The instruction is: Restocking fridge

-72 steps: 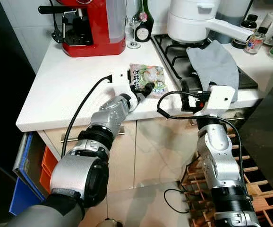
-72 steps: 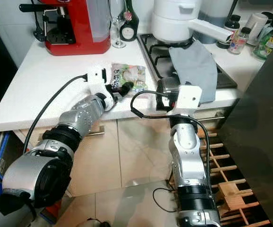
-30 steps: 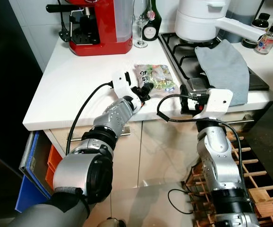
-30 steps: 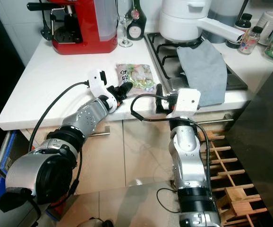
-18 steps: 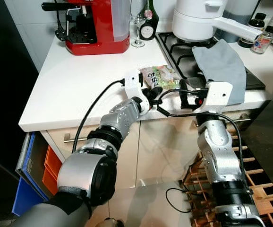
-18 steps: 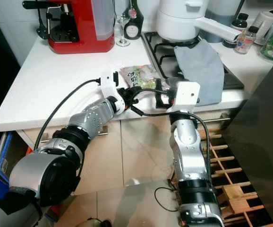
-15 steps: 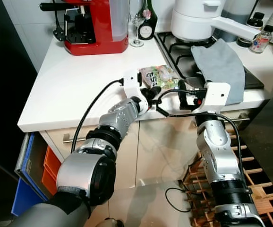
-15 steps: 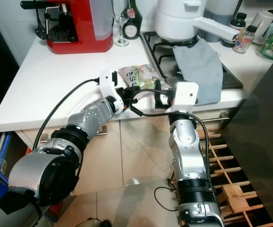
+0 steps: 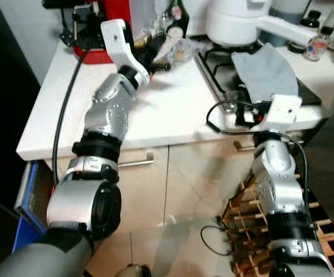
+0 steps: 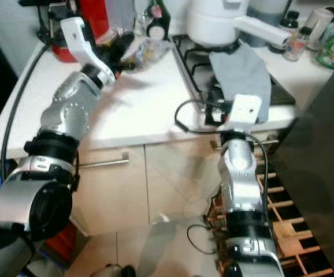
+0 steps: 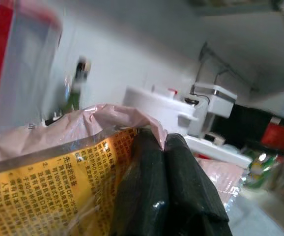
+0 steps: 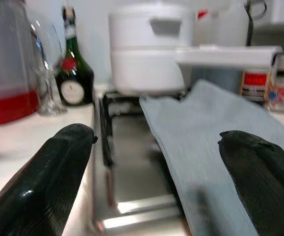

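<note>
Left gripper (image 11: 166, 191): fingers pinched on the edge of a food packet (image 9: 178, 51), held above the far countertop (image 9: 173, 109).
Packet: likely light, limp, slippery film; edge pinch suits.
Left wrist view adds yellow printed label.
Right gripper (image 12: 161, 162): fingers spread, empty, near the grey cloth (image 12: 215, 128).

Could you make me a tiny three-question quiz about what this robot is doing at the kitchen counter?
1. True or false: the left gripper holds the food packet up off the counter.
2. What lies draped over the stove? A) grey cloth B) newspaper C) apron
3. Fill in: the right gripper's fingers are ____.

Key: 1 true. 2 A, the grey cloth. 3 open, with nothing between them.
</note>
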